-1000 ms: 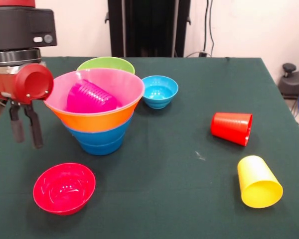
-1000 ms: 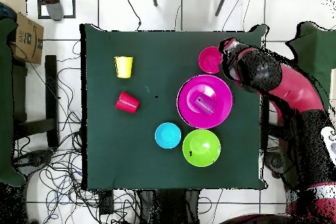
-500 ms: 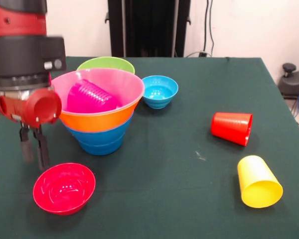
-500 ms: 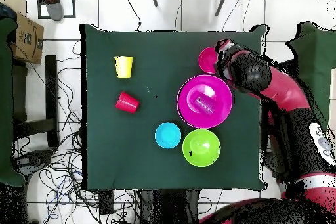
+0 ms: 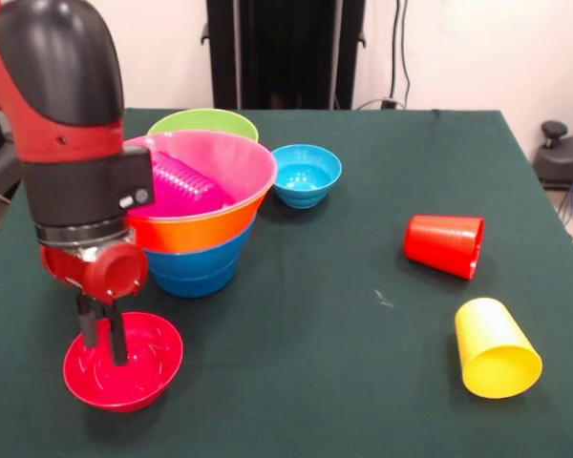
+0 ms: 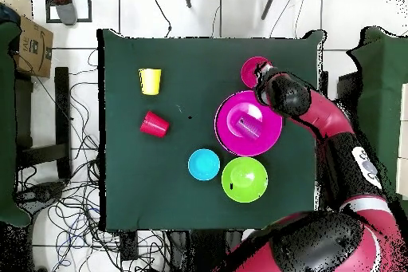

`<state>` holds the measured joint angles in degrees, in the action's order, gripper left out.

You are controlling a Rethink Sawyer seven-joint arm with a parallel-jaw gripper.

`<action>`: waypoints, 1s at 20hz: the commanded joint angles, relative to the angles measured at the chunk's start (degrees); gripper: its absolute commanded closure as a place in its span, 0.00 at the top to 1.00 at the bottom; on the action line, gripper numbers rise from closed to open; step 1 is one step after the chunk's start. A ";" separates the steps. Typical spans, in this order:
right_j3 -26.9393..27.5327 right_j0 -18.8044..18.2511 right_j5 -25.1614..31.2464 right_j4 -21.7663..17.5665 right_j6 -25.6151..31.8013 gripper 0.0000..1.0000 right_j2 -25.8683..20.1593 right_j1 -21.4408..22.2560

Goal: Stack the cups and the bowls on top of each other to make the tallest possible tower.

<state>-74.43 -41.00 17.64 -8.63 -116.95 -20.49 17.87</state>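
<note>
The tower stands at the left in the front view: a blue bowl (image 5: 196, 269) at the base, an orange bowl (image 5: 196, 231) on it, a pink bowl (image 5: 234, 164) on top. The purple cup (image 5: 183, 181) lies on its side inside the pink bowl. My gripper (image 5: 103, 343) is open with a narrow gap, and its fingertips reach down into the small red bowl (image 5: 138, 367) at the front left. In the overhead view the arm covers part of the red bowl (image 6: 250, 67). The red cup (image 5: 444, 245) and the yellow cup (image 5: 495, 348) lie on their sides at the right.
A green bowl (image 5: 202, 122) stands just behind the tower and a light-blue bowl (image 5: 306, 174) to its right. The green cloth table (image 5: 344, 315) ends close to the left of the red bowl. A cardboard box (image 6: 30, 44) sits off the table.
The arm has moved slightly to the right in the front view and lowered. The gripper's fingers, which were above the cloth, now reach into the red bowl.
</note>
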 commanded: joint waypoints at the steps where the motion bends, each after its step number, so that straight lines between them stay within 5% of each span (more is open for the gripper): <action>1: 2.23 0.79 -0.71 -0.84 -2.05 1.00 -0.37 -2.67; 20: 3.28 -1.84 5.71 -0.59 3.21 1.00 -5.06 -3.86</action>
<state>-73.41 -42.87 17.62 -8.60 -116.95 -22.19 14.70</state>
